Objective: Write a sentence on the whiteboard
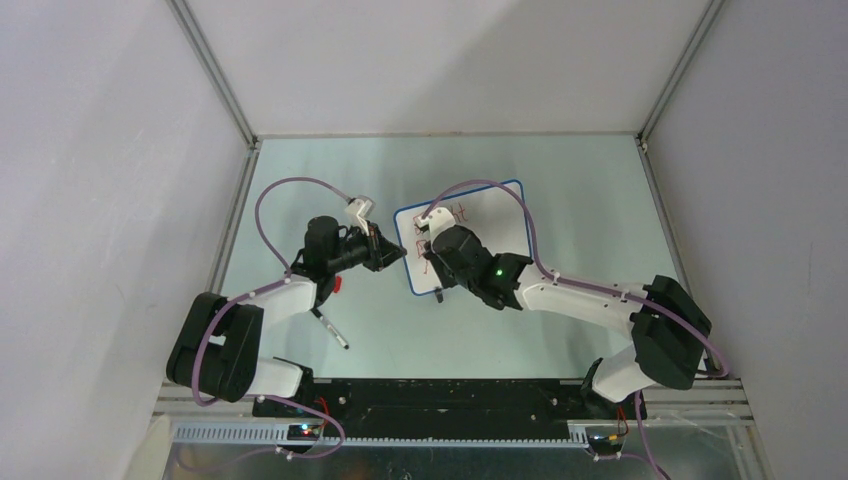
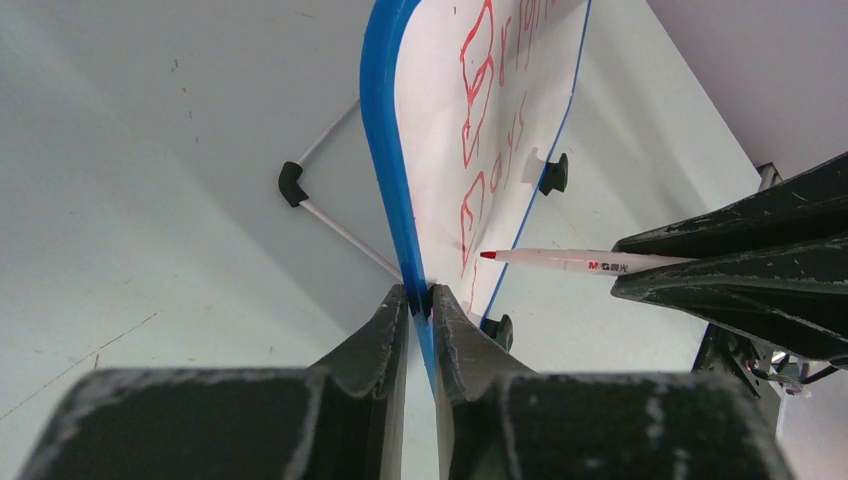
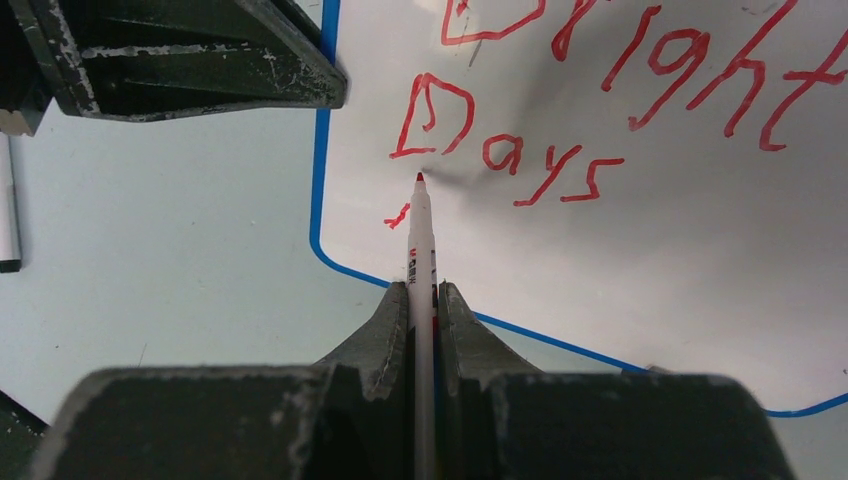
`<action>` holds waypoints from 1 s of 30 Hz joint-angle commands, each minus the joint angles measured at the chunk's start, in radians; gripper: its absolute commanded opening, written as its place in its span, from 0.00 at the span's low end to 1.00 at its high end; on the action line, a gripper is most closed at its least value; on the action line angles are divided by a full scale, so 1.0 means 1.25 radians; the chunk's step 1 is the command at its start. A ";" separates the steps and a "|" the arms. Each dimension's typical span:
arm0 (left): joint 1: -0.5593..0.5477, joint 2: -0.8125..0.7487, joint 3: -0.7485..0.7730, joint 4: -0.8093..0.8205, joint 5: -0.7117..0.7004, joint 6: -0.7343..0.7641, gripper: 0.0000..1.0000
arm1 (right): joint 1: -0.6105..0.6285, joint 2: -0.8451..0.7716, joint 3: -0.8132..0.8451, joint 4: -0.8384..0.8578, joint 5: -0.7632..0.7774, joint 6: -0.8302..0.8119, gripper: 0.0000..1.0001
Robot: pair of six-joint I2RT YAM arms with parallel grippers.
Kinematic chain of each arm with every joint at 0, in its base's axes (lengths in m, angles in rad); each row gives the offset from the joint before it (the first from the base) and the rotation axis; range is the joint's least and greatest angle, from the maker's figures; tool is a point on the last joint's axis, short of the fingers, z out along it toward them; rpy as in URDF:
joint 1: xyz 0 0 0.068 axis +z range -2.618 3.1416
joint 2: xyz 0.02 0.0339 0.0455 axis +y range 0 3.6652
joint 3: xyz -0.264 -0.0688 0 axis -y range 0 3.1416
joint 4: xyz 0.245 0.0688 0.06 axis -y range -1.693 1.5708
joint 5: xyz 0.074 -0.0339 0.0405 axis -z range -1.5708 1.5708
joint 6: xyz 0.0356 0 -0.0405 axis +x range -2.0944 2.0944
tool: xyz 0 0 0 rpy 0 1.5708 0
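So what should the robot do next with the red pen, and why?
Probably stroke the pen onward from the red mark, starting the third line. Only Bright and Days are written, the right gripper grips the pen, and the left gripper pinches the whiteboard rim.

Plain white walls [image 1: 100,150] are enclosing a pale green table [image 1: 560,170] on three sides, with two metal struts [image 1: 215,70] rising along the back corners. Soft, even light is falling from above, casting a faint diagonal shadow across the back wall [image 1: 440,60]. A black plate [image 1: 450,395] and a slotted grey rail [image 1: 230,432] are running along the table's near edge.
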 commanded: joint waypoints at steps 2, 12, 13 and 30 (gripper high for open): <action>-0.009 -0.024 0.039 0.000 -0.003 0.021 0.16 | -0.010 0.015 0.032 0.010 0.009 -0.004 0.00; -0.008 -0.025 0.037 -0.001 -0.004 0.022 0.16 | -0.010 0.026 0.031 -0.005 0.013 0.004 0.00; -0.009 -0.026 0.038 -0.001 -0.003 0.022 0.16 | -0.011 0.027 0.031 -0.006 0.013 0.005 0.00; -0.008 -0.028 0.037 -0.002 -0.004 0.024 0.16 | -0.008 0.004 -0.009 -0.021 0.019 0.018 0.00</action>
